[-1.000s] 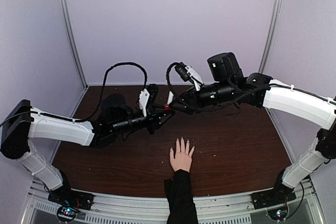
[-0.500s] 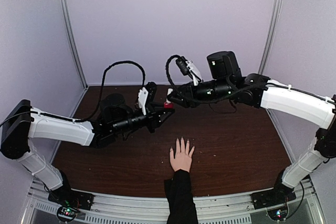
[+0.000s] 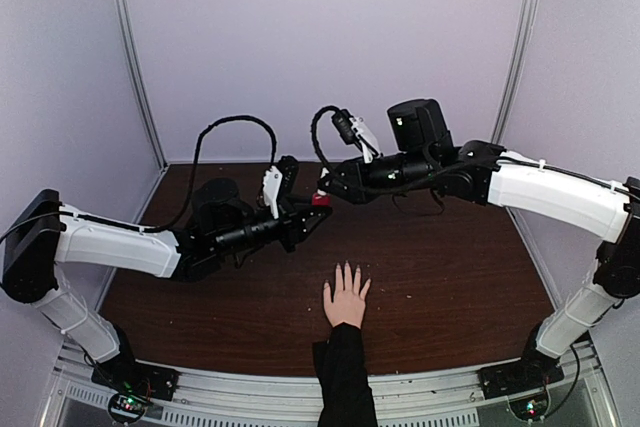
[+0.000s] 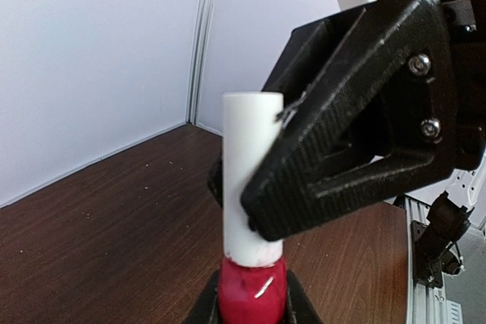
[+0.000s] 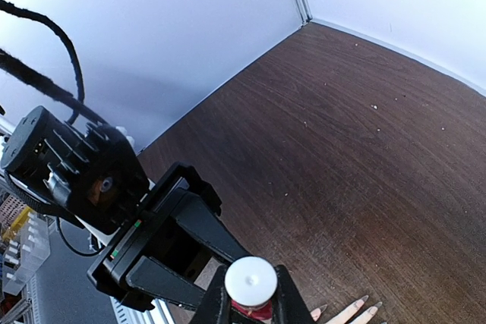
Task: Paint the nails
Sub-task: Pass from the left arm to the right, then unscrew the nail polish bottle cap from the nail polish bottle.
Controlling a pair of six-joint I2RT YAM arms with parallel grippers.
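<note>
The nails (image 5: pixel 364 299) showed pale and unpainted at the tips of a hand (image 3: pixel 346 299) in a black sleeve, lying palm down with fingers spread on the brown table (image 3: pixel 450 267). It lay below both grippers, on the side toward the arm bases and well apart from them. From the top camera the nails were too small for me to judge.

Above the table, the left gripper (image 3: pixel 316 209) was clamped on a small red bottle (image 4: pixel 252 291), holding it upright with its fingers pressed to both sides of the glass. A scuffed streak marked the red surface. The tall white cap (image 4: pixel 251 165) sat on the bottle's neck.

The right gripper (image 5: pixel 250 297) had its jaws narrowed around that cap from the side, one black finger (image 4: pixel 342 149) crossing in front of it and the other showing just behind. They looked to be touching the cap on both sides. The two grippers met tip to tip over the bottle.
</note>
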